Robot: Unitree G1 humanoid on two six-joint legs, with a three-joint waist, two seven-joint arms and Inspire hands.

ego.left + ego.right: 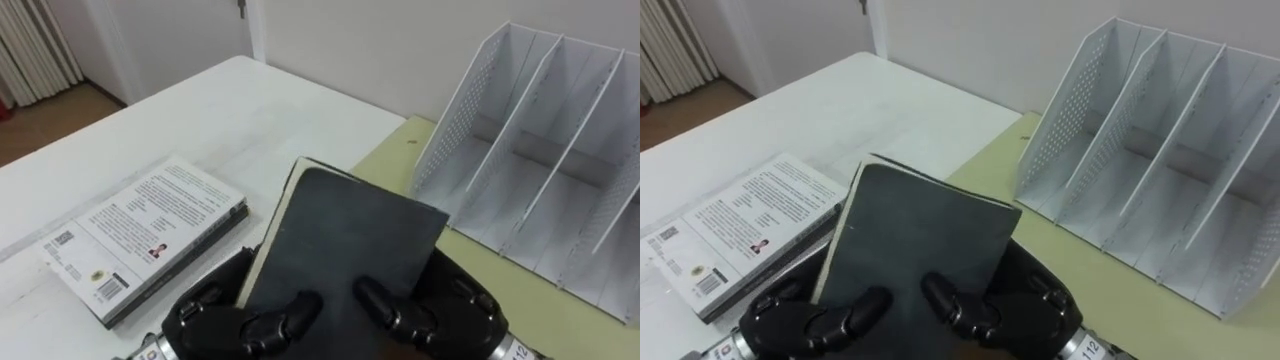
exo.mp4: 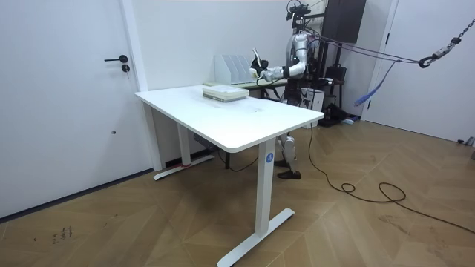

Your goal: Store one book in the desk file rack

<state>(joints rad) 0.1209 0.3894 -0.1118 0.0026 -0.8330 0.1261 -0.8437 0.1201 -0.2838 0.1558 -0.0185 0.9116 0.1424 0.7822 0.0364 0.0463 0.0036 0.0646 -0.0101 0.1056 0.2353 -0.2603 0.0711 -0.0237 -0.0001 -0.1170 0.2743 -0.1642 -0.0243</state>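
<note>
A white desk [image 1: 230, 120] is filling the left of the scene, and a yellow-green table [image 1: 385, 165] is butting against its far edge on the right. In the room view the robot is standing on a wooden floor at the far end of the desk, arms reaching forward, with a white door [image 2: 67, 96] on the wall at the room view's left.

A white perforated file rack [image 1: 530, 150] is standing on the green table, its slanted dividers forming open slots that are facing the robot.

The black book [image 1: 345, 240] is being held in front of the robot by the left hand. It is tilted, with its dark cover facing up toward the camera and its pale page edges showing along the left side. It is hanging over the line where the two tables meet, near the rack but apart from it.

The left hand [image 1: 205, 315] is gripping the book's lower left edge, thumb curling over the cover. The right hand [image 1: 460, 315] is closing on the lower right edge, thumb over the cover beside the left one.

A white-covered book [image 1: 140, 235] is lying flat on the desk to the left of the hands, resting on top of a darker volume, printed side up.
</note>
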